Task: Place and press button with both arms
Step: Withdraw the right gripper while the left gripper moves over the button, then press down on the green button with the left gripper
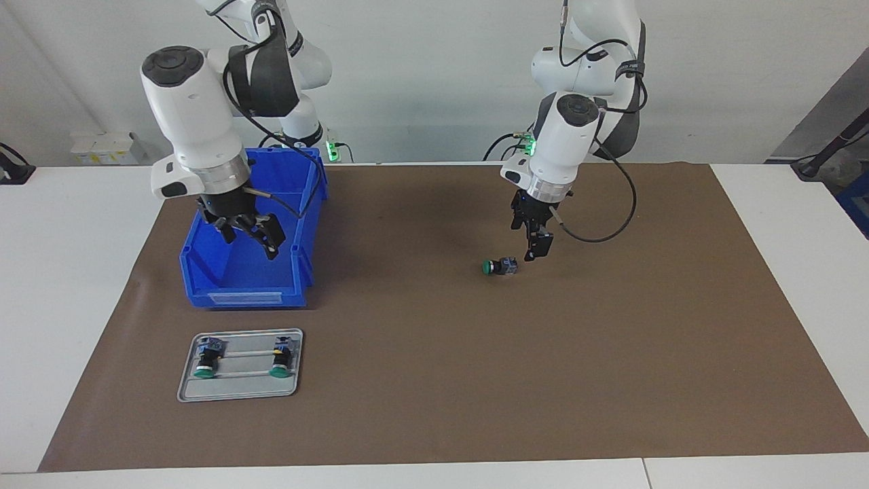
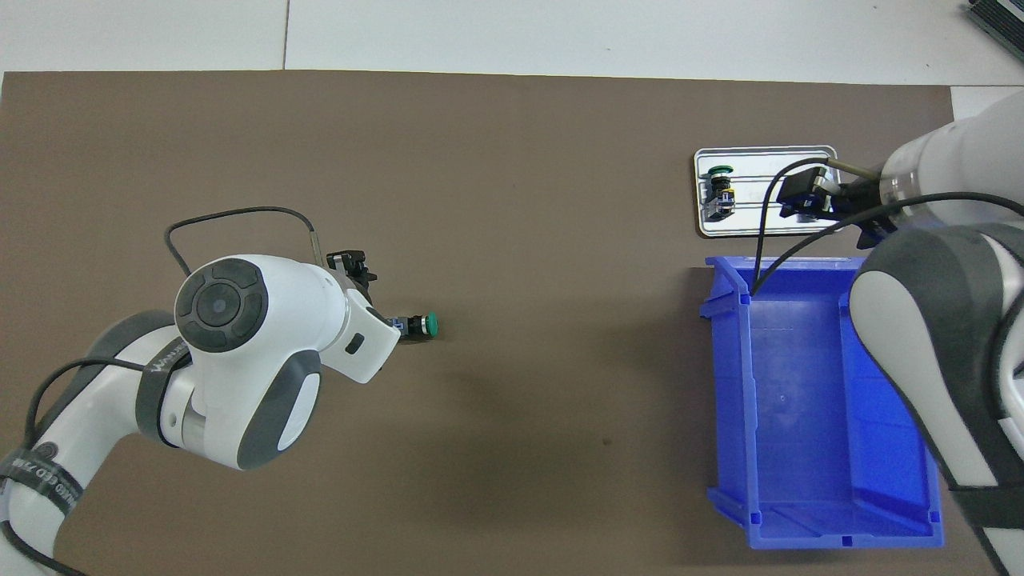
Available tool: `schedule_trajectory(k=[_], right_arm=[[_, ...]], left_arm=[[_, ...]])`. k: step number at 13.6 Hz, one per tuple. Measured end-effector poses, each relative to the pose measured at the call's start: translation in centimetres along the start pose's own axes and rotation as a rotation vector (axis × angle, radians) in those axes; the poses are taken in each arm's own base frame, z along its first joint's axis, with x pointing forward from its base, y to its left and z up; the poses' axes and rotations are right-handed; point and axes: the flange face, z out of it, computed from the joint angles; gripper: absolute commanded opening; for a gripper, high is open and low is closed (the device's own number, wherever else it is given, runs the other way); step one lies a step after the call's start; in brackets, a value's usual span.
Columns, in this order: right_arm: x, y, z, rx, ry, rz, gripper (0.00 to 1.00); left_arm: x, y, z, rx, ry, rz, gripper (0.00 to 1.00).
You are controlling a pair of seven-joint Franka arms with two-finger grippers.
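Facing view shows the button lying on its side on the brown mat, near the middle of the table, its green cap pointing toward the right arm's end and its blue-grey base toward the left arm's end. The left gripper hangs some way above the mat beside the button's base end, close to it but apart from it, its fingers spread and holding nothing. In the overhead view the left arm's white wrist covers part of the button's base, so only the green cap, the black body and a bit of the base show there. The right gripper is up in the air over the blue bin, jaws apart and empty. The bin stands at the right arm's end of the mat with nothing in it. Farther from the robots than the bin lies a grey metal tray carrying two more green-capped buttons side by side, caps pointing away from the robots; in the overhead view the right arm hides one of them.
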Motion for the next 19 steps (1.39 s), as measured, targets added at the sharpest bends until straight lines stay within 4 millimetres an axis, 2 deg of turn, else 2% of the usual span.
schedule_trajectory(k=[3,5,7,9,11,12,15,19], right_arm=[[-0.5,3.3,-3.1,-0.015,-0.026,-0.059,1.0],[-0.3,5.4,-5.7,-0.02,-0.033,-0.061,1.0],[-0.3,6.3,-8.0,-0.02,-0.034,-0.092,1.0],[-0.1,7.9,-9.4,-0.025,-0.049,-0.142,1.0],[0.0,9.5,-9.6,-0.031,-0.068,-0.146,1.0],[0.0,9.7,-9.5,-0.032,-0.073,-0.143,1.0],[-0.3,9.0,-8.6,-0.035,-0.088,-0.155,1.0],[-0.6,8.7,-8.5,-0.035,-0.091,-0.161,1.0]], left_arm=[[1.6,0.6,2.7,0.014,0.014,-0.013,1.0],[2.9,1.0,5.4,0.024,0.025,-0.025,1.0],[3.1,1.0,7.6,0.016,0.021,-0.029,1.0],[3.0,1.1,8.8,0.004,0.013,-0.03,1.0],[3.1,1.3,9.2,-0.002,0.01,-0.029,1.0],[3.3,1.4,9.2,-0.003,0.01,-0.025,1.0],[3.9,2.0,9.4,-0.01,0.008,-0.013,0.99],[4.1,3.4,10.4,-0.033,-0.007,0.003,0.91]])
